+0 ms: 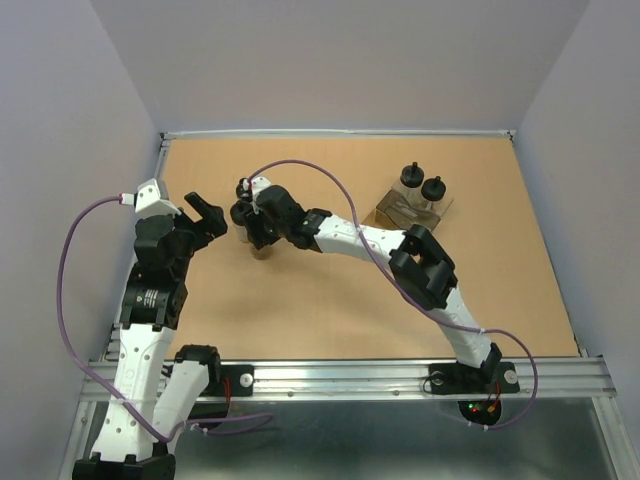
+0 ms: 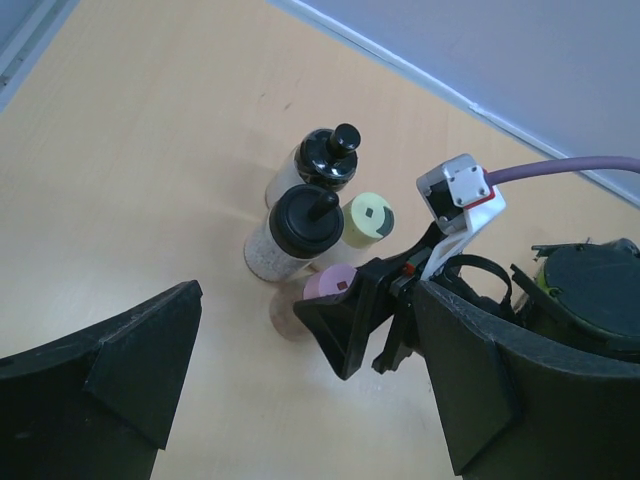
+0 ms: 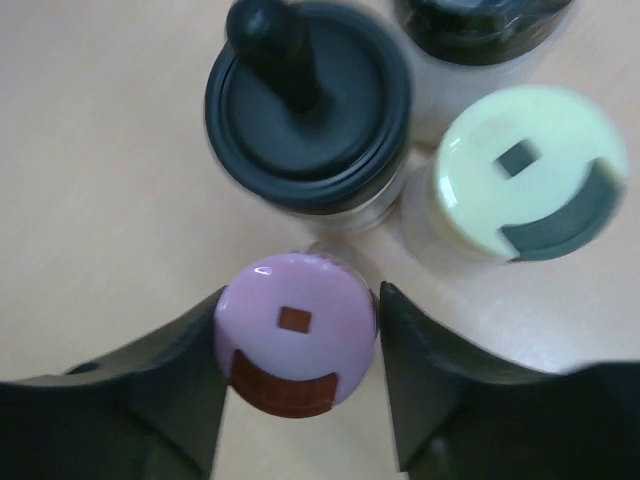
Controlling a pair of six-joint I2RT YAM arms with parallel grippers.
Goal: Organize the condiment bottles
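Four condiment bottles stand close together left of the table's middle. They are the pink-capped bottle, a yellow-green-capped one and two black-capped ones. My right gripper comes down over the pink cap, and both fingers press its sides. In the left wrist view the same group shows: pink cap, yellow-green cap and black caps. My left gripper hangs open and holds nothing, a little to the left of the group. Two more black-capped bottles stand at the back right.
An amber-tinted clear box lies at the back right, with the two black-capped bottles at its far end. The right arm stretches diagonally across the table's middle. Grey walls close off the table's left, back and right sides.
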